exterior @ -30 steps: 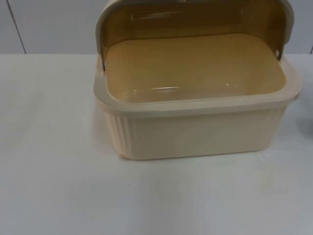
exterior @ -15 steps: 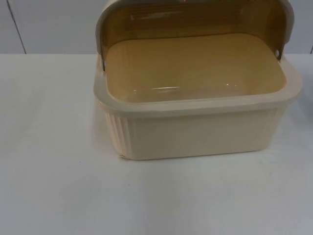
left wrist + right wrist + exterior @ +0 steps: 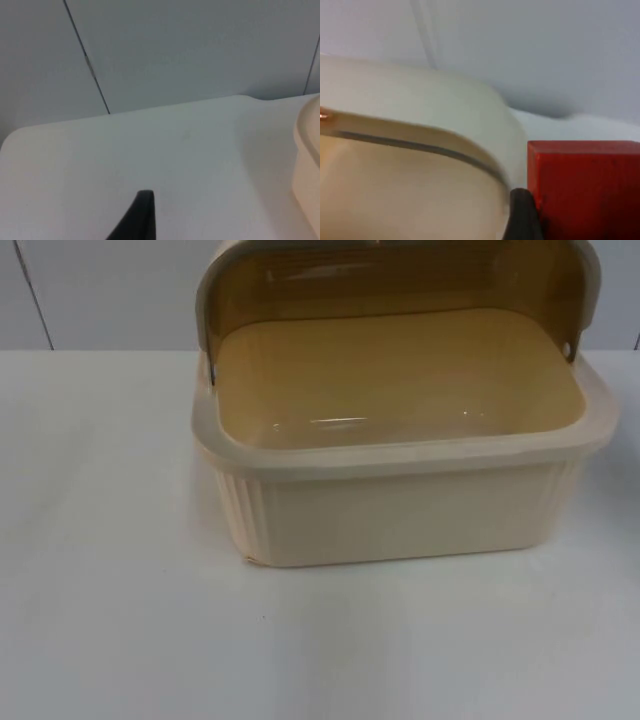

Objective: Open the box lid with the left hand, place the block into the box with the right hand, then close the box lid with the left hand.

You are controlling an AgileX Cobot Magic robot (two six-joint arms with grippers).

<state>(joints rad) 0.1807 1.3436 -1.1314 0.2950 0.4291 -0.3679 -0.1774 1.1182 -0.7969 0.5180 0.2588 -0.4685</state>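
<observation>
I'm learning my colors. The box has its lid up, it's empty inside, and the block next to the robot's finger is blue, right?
Almost. The block is red, not blue; the right wrist view shows it right beside the right gripper's fingertip. The rest holds: in the top view the box has its lid swung up and nothing lies inside.

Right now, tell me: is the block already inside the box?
No. In the top view the open box holds nothing, and the red block sits beside the right hand's fingertip, outside it.

White table [image 3: 110,620] meets grey partition wall [image 3: 100,290].
</observation>
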